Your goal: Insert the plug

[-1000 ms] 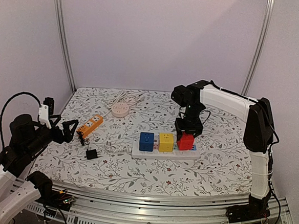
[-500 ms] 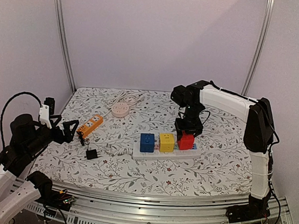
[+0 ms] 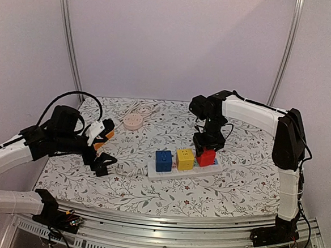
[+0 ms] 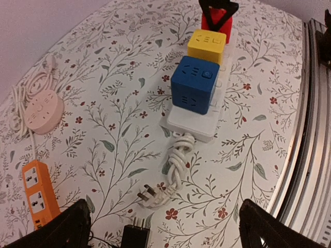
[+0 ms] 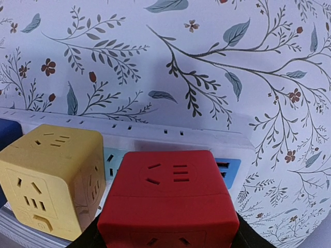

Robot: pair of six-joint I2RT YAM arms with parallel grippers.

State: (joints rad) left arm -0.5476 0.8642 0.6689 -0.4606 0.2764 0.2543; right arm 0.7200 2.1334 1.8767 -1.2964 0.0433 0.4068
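A red cube plug (image 5: 168,201) sits on the right end of the white power strip (image 5: 170,135), beside a yellow cube (image 5: 49,175) and a blue cube (image 3: 163,159). My right gripper (image 3: 208,145) is shut on the red cube, with its fingers (image 5: 243,235) on the cube's two flanks. My left gripper (image 3: 101,160) is open and empty. It hovers well above the strip's white plug (image 4: 152,196) and a black adapter (image 4: 135,236). In the left wrist view its fingers (image 4: 67,227) stand wide apart on either side of both.
An orange power strip (image 3: 100,137) lies left of centre, and a round pink socket (image 3: 133,120) with a coiled white cord lies at the back. The strip's braided white cable (image 4: 177,161) runs from the plug to the strip. The table's metal front rail (image 4: 315,129) is close by.
My left arm has swung from the table's left edge out over the table, to above the black adapter and white plug. My right gripper has stayed on the red cube.
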